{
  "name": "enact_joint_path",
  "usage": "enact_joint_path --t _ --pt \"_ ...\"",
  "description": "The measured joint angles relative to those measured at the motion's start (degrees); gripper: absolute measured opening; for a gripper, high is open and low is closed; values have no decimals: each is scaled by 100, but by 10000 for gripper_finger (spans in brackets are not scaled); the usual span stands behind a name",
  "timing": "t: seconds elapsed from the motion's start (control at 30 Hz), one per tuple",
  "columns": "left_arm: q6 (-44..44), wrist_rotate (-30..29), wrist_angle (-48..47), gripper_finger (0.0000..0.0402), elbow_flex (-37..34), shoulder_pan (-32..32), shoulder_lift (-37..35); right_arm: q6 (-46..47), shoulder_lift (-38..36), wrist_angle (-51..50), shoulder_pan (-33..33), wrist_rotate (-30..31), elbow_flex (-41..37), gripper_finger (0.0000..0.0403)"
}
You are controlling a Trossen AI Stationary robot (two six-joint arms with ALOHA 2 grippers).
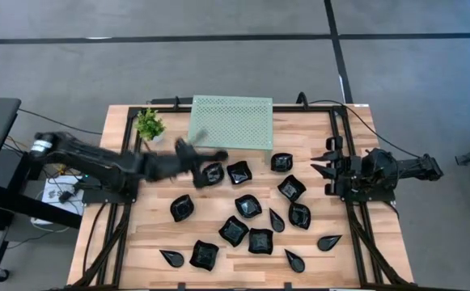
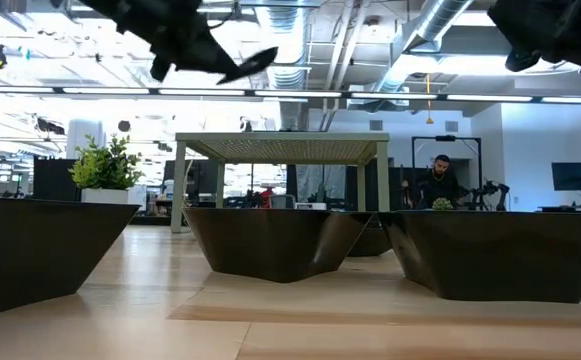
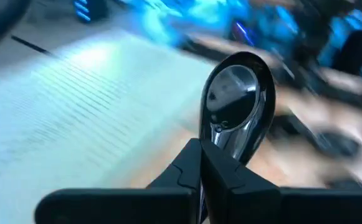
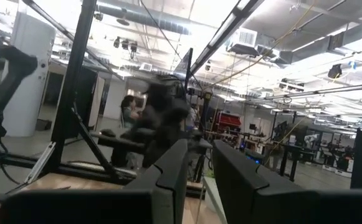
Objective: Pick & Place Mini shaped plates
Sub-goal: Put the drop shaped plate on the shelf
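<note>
The left end effector (image 3: 200,163), clamped on only the narrow tip of a teardrop plate (image 3: 235,102) held high beside the rack (image 1: 230,122), risks dropping it; the right end effector (image 4: 196,163) waits part-open.

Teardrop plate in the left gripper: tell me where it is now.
The teardrop plate is pinched in the left gripper, lifted above the table, just in front of the green mesh rack.

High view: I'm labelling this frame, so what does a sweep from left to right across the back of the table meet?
Potted plant → left gripper, shut on a teardrop plate → green mesh rack → right gripper, parked at the table's right edge.
</note>
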Motion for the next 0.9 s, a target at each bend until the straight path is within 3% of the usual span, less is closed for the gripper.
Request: enact_joint_path --t 0.1,0.23,0.33,0.5,0.63,0.9 --pt "186 464 -8 4 73 1003 -384 1 8 255 0 0 2 71" --pt "139 1756 -393 3 78 2471 -428 197 196 677 1 -5 2 71" --pt "138 2534 -639 4 78 3237 -238 434 667 1121 2 -42 72 70" --pt "241 2755 -684 5 78 3544 -29 785 1983 899 10 229 680 61" --pt "308 2755 -774 6 78 3592 63 1070 3357 76 9 577 1410 54" --pt "293 2746 -776 6 78 3614 76 823 5428 -276 -7 1187 2554 51"
